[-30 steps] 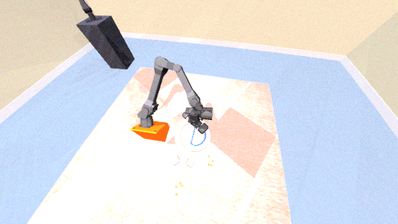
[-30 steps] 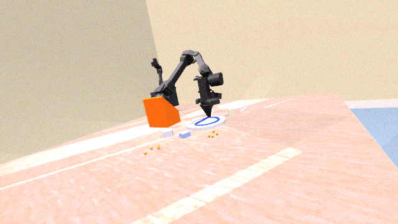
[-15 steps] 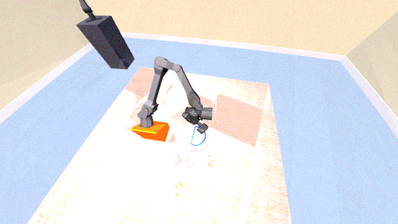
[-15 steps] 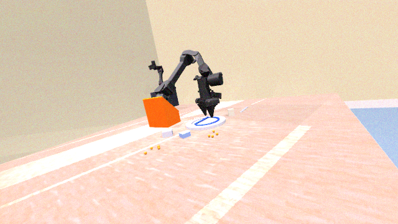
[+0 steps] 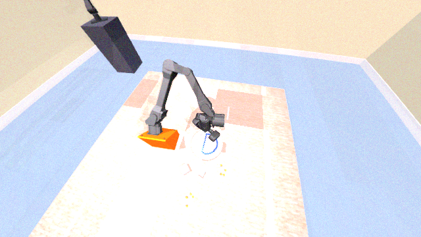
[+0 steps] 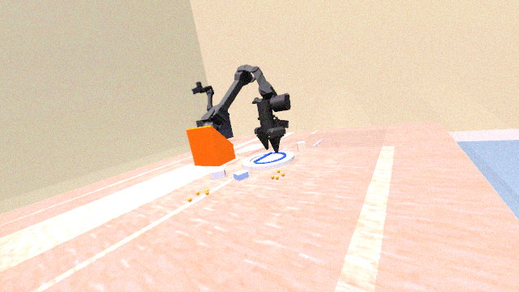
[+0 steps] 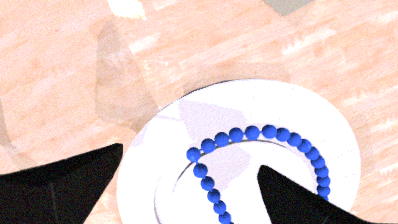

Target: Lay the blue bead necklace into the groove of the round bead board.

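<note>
The round white bead board [image 5: 208, 159] [image 6: 248, 165] [image 7: 300, 100] lies flat. The blue bead necklace [image 5: 207, 153] [image 6: 285, 156] [image 7: 252, 133] lies on it in a D shape. Its curved side follows the round groove at the far and right sides in the wrist view. From a sharp corner, a straight strand cuts across the inside of the board, and the groove to its left is bare. My gripper [image 6: 272, 150] [image 7: 192, 161] is wide open and empty, low over the board, its fingers on either side of that corner. The right finger hides part of the necklace, and the frame edge cuts off the near part.
The orange base block [image 5: 161, 139] [image 6: 215, 150] stands beside the board. A white block [image 6: 218, 173] and a bluish block [image 6: 241, 175] lie near it. Another pale block [image 6: 301, 146] and a thin stick [image 6: 318, 143] lie beyond the board. Small yellow balls [image 5: 221, 174] [image 6: 277, 178] lie in two groups.
</note>
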You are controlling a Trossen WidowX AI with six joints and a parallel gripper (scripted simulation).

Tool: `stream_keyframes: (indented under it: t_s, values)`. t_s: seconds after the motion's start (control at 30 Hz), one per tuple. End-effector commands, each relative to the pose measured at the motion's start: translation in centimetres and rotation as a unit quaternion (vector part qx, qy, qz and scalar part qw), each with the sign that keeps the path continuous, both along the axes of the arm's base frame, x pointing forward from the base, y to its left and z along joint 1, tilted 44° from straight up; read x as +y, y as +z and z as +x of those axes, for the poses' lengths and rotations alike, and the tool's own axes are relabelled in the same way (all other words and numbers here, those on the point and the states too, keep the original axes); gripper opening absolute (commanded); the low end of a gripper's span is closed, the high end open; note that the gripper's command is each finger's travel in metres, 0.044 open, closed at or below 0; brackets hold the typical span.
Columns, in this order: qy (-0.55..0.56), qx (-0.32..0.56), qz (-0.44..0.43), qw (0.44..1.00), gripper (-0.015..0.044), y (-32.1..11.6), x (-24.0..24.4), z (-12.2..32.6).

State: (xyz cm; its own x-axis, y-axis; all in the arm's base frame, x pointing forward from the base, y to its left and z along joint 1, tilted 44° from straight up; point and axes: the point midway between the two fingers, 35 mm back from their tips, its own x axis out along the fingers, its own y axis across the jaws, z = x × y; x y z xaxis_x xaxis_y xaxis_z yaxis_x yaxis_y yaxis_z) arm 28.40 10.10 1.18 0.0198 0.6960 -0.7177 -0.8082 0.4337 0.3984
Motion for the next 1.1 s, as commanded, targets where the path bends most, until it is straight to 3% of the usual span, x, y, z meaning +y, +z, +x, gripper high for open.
stream_keyframes:
  t_s: [0.0,0.1,0.17,0.27,0.37,0.5,0.67,0.73,1.07]
  values:
    - [0.002,-0.003,0.002,1.000,0.0440,0.1,0.0,0.1]
    - [0.002,-0.003,0.002,1.000,0.0440,0.1,0.0,0.1]
    - [-0.027,0.025,0.001,0.999,0.0387,-0.1,-0.4,0.2]
    - [-0.152,0.144,0.000,0.978,0.0309,-1.2,-2.3,0.4]
    - [-0.282,0.266,0.001,0.922,0.0230,-2.3,-4.3,0.4]
    - [-0.438,0.415,0.006,0.798,0.0125,-3.8,-7.0,0.2]
    - [-0.590,0.567,0.015,0.575,0.0120,-5.5,-10.1,-0.6]
    - [-0.617,0.595,0.017,0.514,0.0120,-5.9,-10.8,-0.9]
    - [-0.623,0.601,0.017,0.500,0.0120,-6.0,-10.9,-0.9]
